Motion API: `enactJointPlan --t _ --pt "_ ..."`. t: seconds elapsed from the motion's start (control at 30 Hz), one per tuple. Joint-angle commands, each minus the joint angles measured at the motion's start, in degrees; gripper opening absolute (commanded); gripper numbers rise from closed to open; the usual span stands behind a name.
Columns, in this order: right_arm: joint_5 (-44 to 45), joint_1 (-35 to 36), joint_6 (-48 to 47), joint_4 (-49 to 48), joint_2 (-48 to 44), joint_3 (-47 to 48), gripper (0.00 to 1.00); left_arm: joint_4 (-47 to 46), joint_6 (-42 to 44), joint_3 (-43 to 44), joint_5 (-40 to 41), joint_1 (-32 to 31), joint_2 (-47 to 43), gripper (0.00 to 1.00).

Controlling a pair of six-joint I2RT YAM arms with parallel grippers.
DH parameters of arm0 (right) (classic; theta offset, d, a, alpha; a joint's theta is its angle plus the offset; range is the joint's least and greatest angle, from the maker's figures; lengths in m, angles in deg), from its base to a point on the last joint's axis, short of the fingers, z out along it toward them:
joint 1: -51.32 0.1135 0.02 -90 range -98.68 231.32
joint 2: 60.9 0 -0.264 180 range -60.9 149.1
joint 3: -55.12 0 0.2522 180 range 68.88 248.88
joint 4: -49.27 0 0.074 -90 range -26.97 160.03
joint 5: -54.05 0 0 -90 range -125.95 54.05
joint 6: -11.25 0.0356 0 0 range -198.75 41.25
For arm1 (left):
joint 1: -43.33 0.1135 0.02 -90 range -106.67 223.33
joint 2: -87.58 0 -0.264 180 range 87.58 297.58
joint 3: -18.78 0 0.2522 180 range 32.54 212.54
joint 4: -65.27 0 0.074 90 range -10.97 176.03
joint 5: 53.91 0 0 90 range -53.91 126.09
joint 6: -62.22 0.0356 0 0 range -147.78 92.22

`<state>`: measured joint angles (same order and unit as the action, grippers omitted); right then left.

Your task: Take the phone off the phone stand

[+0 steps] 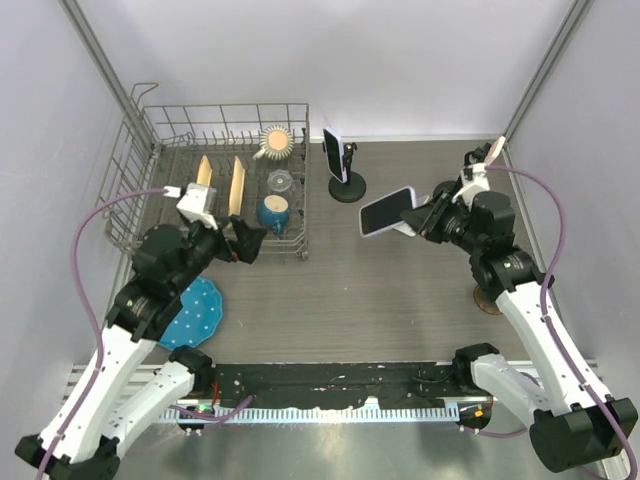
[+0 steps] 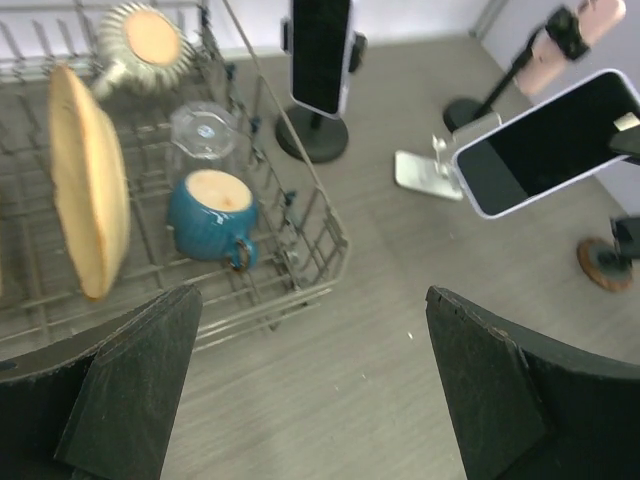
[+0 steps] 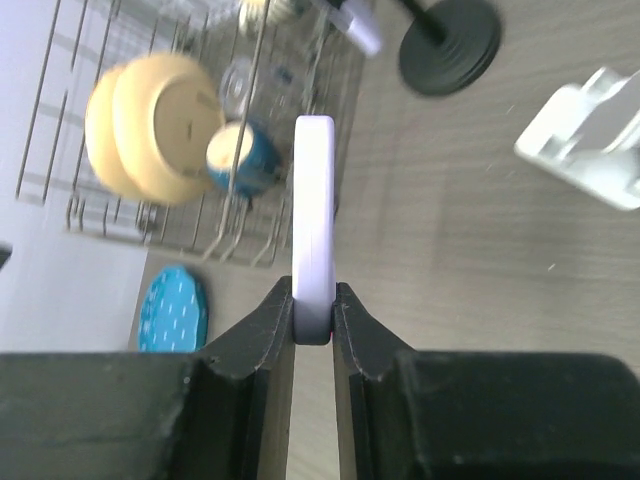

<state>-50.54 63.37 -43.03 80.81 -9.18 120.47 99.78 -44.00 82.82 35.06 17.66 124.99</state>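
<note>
A phone in a lavender case (image 1: 386, 211) is gripped edge-on in my right gripper (image 1: 425, 215), held in the air above the table. In the right wrist view the phone (image 3: 314, 220) sits pinched between the two fingers of the right gripper (image 3: 313, 320). The white phone stand (image 3: 590, 140) stands empty on the table beside it, and also shows in the left wrist view (image 2: 425, 170) below the phone (image 2: 550, 145). My left gripper (image 1: 248, 240) is open and empty by the dish rack's front corner; its jaws (image 2: 312, 295) are wide apart over bare table.
A second phone (image 1: 333, 155) stands upright on a black round-based stand (image 1: 347, 187). A wire dish rack (image 1: 150, 160) at left holds a blue mug (image 1: 273, 211), plates and a glass. A blue plate (image 1: 195, 312) lies at front left. A brown coaster (image 1: 487, 300) lies at right.
</note>
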Motion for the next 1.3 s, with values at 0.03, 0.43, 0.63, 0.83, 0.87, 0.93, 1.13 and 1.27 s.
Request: enactJointPlan --t 0.03,0.43,0.63,0.83,0.87,0.93,1.13,1.27 --pt "-13.8 3.5 -0.7 -6.7 -2.2 -4.7 0.01 8.3 2.5 8.3 -5.9 -6.1 10.1 1.00" --pt "-19.8 9.9 2.7 -13.9 -0.7 -13.2 0.01 9.4 14.4 13.7 13.0 -34.3 23.2 1.00" --pt "-19.3 15.5 4.4 -19.2 0.2 -14.4 0.01 2.4 19.0 8.0 14.9 -41.4 24.6 1.00" --pt "-18.9 19.7 4.9 -21.1 0.1 -15.4 0.01 -6.4 19.0 1.7 17.0 -42.4 22.6 1.00" --pt "-18.9 20.0 5.0 -21.3 -0.2 -15.6 0.01 -7.4 19.1 0.3 16.9 -42.4 22.3 1.00" --pt "-18.7 21.2 5.1 -21.6 -0.9 -16.1 0.01 -9.8 18.7 -1.1 16.7 -42.4 21.2 1.00" --pt "-18.3 22.1 5.1 -21.2 -3.4 -17.1 0.01 -12.9 16.7 -3.7 15.1 -42.4 20.9 1.00" --pt "-18.0 22.2 5.3 -21.1 -4.2 -17.2 0.01 -15.2 15.8 -4.5 12.0 -42.4 21.5 1.00"
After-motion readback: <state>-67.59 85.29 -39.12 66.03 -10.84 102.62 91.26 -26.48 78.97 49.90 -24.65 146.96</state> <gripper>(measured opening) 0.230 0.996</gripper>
